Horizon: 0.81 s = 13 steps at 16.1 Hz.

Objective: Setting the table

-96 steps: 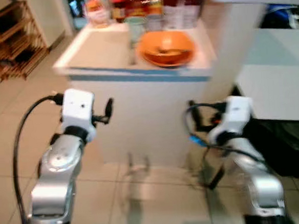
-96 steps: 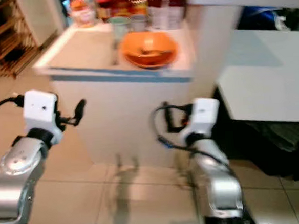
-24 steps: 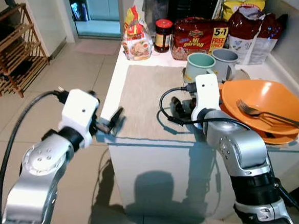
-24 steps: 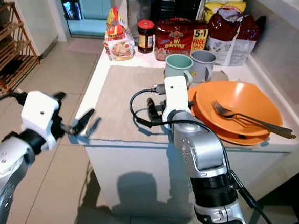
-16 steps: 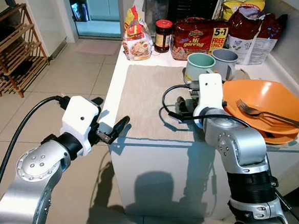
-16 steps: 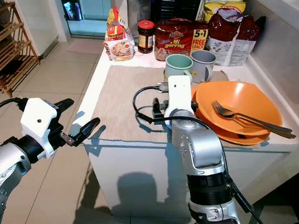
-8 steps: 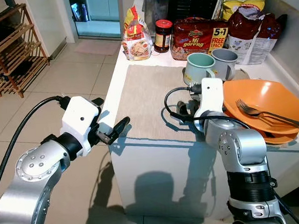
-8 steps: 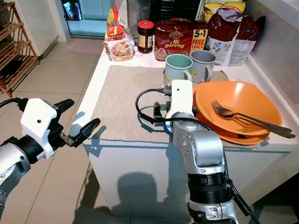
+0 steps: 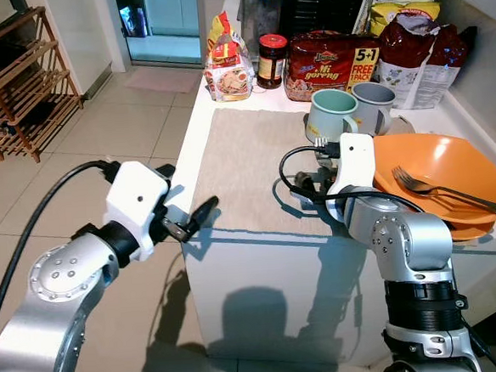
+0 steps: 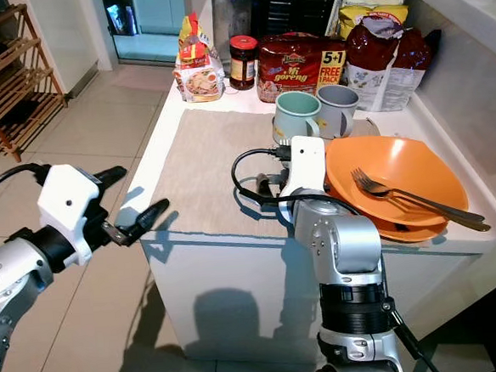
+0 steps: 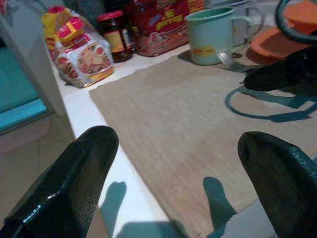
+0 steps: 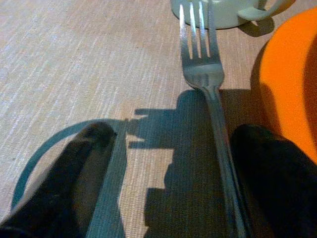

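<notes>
Beige woven placemat [image 9: 255, 164] carries a fork [image 12: 205, 79] just left of the orange bowl [image 9: 439, 177]; the right gripper [image 12: 163, 153], fingers spread, straddles its handle; next, I judge, lower and pinch; the left gripper [image 9: 195, 219] hovers open at the near-left edge.

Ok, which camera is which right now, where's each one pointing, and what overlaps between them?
Left and right eye views: on the head, looking down at the counter, both silver arms showing.
Left wrist view: along the open left gripper at the placemat and green mug.
Right wrist view: along the open right gripper, low over a fork beside the orange plate.
Shared: placemat, green mug.
</notes>
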Tool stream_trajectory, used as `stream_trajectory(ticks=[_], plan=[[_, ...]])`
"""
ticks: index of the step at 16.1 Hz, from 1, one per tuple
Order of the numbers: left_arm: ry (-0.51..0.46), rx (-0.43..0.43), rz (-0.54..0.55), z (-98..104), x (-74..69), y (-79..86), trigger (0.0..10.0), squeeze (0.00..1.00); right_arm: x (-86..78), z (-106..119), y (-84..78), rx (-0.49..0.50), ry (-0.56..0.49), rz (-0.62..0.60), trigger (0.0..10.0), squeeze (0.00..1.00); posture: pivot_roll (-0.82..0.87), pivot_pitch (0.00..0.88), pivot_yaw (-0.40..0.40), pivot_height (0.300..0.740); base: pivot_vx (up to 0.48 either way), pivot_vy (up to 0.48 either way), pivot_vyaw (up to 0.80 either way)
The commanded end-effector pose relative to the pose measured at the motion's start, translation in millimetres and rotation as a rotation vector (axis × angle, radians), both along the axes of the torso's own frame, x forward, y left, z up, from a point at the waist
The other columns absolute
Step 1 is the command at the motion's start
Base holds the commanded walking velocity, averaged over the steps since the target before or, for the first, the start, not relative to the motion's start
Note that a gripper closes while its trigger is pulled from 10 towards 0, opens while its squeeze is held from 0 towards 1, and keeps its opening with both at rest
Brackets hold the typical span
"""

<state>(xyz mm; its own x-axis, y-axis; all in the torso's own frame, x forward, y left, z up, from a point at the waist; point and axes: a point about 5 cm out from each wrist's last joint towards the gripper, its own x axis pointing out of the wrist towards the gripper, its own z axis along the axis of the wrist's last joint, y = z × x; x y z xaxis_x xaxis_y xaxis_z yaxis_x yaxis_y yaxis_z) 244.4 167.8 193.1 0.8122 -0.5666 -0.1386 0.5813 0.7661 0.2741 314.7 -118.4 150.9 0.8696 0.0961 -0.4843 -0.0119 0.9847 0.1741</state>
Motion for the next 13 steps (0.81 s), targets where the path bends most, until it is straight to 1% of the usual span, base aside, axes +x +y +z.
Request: stream_trajectory(ticks=[1,5,13], plan=[[-0.013,0.005,-0.037,4.0,-2.6,-4.3,10.0,0.00,-2.4,-13.9,-4.9,0.006,0.088,-0.012,0.0,0.00,0.05,0.000,-0.068,0.740,0.000,0.000,0.00],[-0.012,0.005,-0.040,3.8,-2.4,-4.9,10.0,0.00,-4.2,-18.2,-7.2,-0.014,0.121,-0.016,0.0,0.00,0.05,0.000,-0.069,0.740,0.000,0.000,0.00],[-0.009,0.014,-0.035,2.7,-3.0,-2.9,10.0,0.00,-3.6,-16.4,-6.1,-0.007,0.119,-0.005,0.0,0.00,0.05,0.000,-0.070,0.740,0.000,0.000,0.00]])
